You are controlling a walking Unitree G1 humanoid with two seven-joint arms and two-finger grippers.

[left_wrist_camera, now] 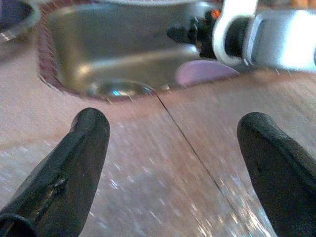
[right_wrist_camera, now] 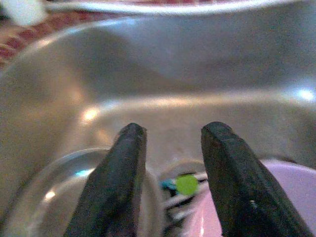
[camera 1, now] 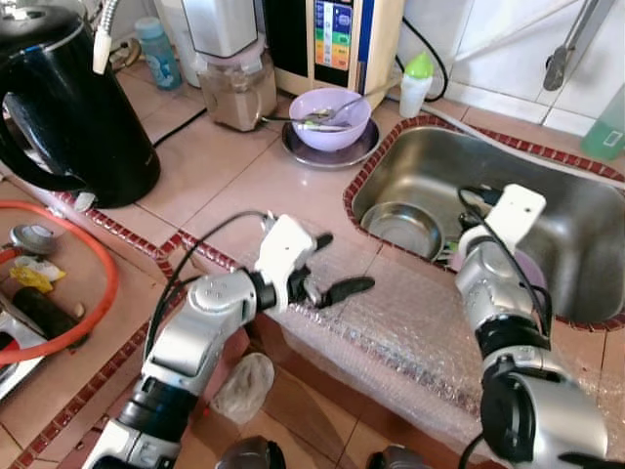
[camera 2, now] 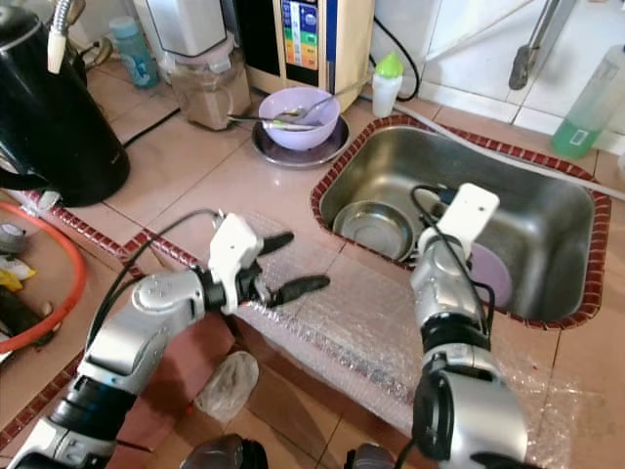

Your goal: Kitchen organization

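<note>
We see our left gripper (camera 1: 337, 264) spread wide above the bubble wrap (camera 1: 410, 332) on the counter, while our right gripper (right_wrist_camera: 170, 168), fingers narrowly parted and empty, hangs inside the sink (camera 1: 576, 215) between a steel bowl (camera 1: 402, 228) and a purple plate (right_wrist_camera: 276, 197).

Stainless sink (camera 1: 586, 210) holding a steel bowl (camera 1: 402, 230) beside a lilac plate (camera 2: 491, 274); lilac bowl (camera 1: 330, 117) with spoon on the counter behind.
</note>
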